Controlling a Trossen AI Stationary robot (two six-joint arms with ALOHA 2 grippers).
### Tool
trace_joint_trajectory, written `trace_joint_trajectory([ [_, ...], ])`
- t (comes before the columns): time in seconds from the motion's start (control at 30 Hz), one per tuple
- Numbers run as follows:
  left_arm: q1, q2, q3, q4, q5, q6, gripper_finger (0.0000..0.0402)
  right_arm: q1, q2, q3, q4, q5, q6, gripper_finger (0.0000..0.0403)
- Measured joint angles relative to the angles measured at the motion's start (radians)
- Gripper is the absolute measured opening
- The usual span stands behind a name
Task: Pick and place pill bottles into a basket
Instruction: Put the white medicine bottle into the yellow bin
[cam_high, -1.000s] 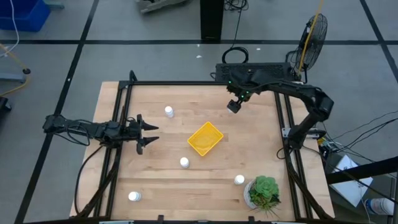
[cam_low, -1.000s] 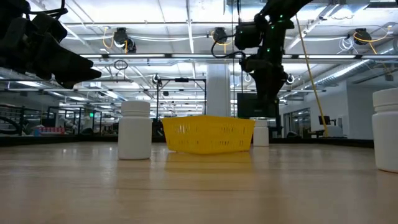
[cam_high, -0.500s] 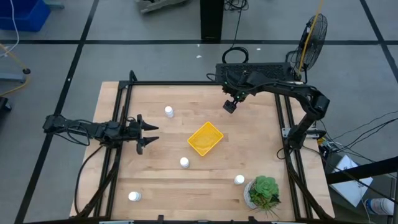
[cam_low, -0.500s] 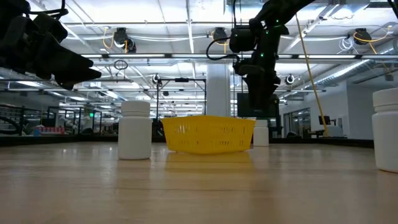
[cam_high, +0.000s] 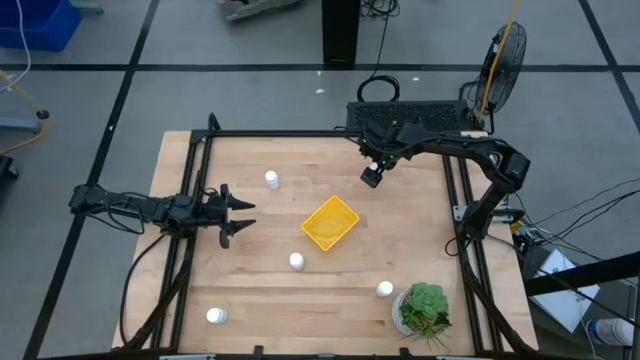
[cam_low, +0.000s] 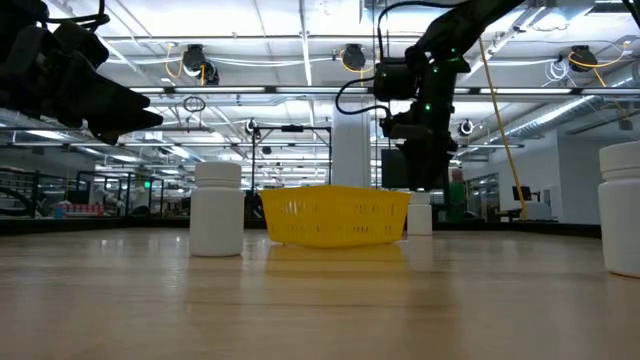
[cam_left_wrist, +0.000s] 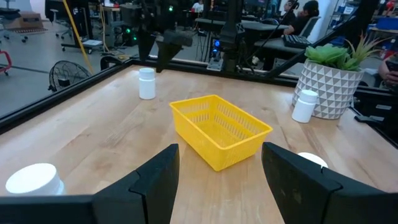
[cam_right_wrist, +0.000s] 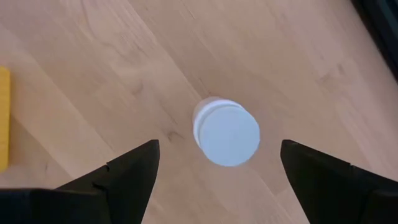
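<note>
My right gripper (cam_high: 372, 178) hangs open over the far middle of the table, pointing down. In the right wrist view its fingers (cam_right_wrist: 219, 148) stand wide on either side of a white pill bottle (cam_right_wrist: 229, 134), above it and not touching. That bottle stands upright behind the yellow basket (cam_low: 335, 215) in the low view (cam_low: 420, 214). The basket (cam_high: 330, 222) sits at the table's middle. Other bottles stand at the far left (cam_high: 272, 180), near the middle (cam_high: 296, 261), by the plant (cam_high: 385, 289) and at the near left (cam_high: 215, 316). My left gripper (cam_high: 235, 213) is open and empty at the left.
A white pot with a green plant (cam_high: 423, 309) stands at the near right corner. A black frame rail (cam_high: 300, 134) runs around the table. A fan (cam_high: 505, 55) stands beyond the far right corner.
My right gripper has gone a little toward the table's left and near edges and has come lower, ending over the bottle behind the basket. It stays open. The left arm and all bottles have kept still.
</note>
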Motion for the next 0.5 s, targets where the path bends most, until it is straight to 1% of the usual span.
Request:
trace_joint_trajectory([
  [0.1, 0.000, 0.000, 0.000, 0.000, 0.000, 0.001, 0.0234, 0.000, 0.000, -0.035, 0.040, -0.028, 0.003, 0.0324],
  [0.23, 0.000, 0.000, 0.000, 0.000, 0.000, 0.005, 0.0234, 0.000, 0.000, -0.068, 0.084, -0.027, 0.004, 0.0323],
  [0.5, 0.000, 0.000, 0.000, 0.000, 0.000, 0.016, 0.0234, -0.001, 0.000, -0.078, 0.112, -0.024, -0.008, 0.0322],
])
